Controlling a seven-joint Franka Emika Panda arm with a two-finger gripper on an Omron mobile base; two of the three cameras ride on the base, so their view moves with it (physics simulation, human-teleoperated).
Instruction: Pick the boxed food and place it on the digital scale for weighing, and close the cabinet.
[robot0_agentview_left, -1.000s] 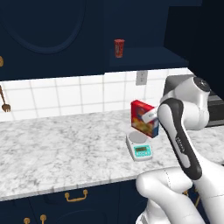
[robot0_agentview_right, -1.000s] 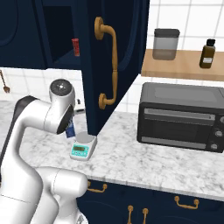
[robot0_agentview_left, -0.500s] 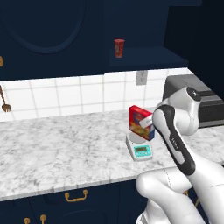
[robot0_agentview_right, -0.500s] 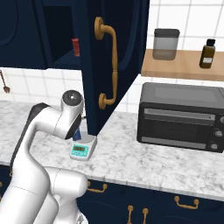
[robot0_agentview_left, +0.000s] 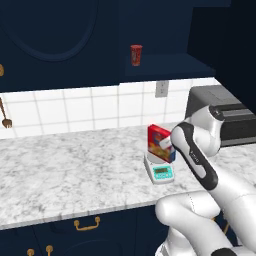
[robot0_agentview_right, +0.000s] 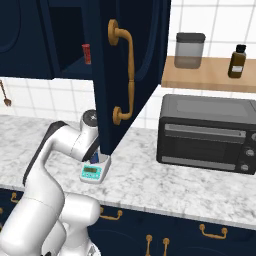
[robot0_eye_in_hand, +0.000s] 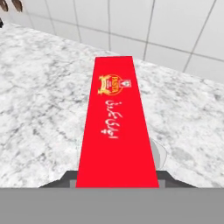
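Marble counter (robot0_agentview_left: 75, 170), boxed food (robot0_agentview_left: 160, 143) held just above digital scale (robot0_agentview_left: 159, 171), fingers hidden

Kitchen: marble counter (robot0_agentview_left: 70, 170), tiled wall (robot0_agentview_left: 75, 107) (toaster oven (robot0_agentview_right: 207, 131) too).

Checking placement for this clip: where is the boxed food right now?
In the left base view, the boxed food is held upright just above the digital scale, mid-counter, left of the toaster oven.
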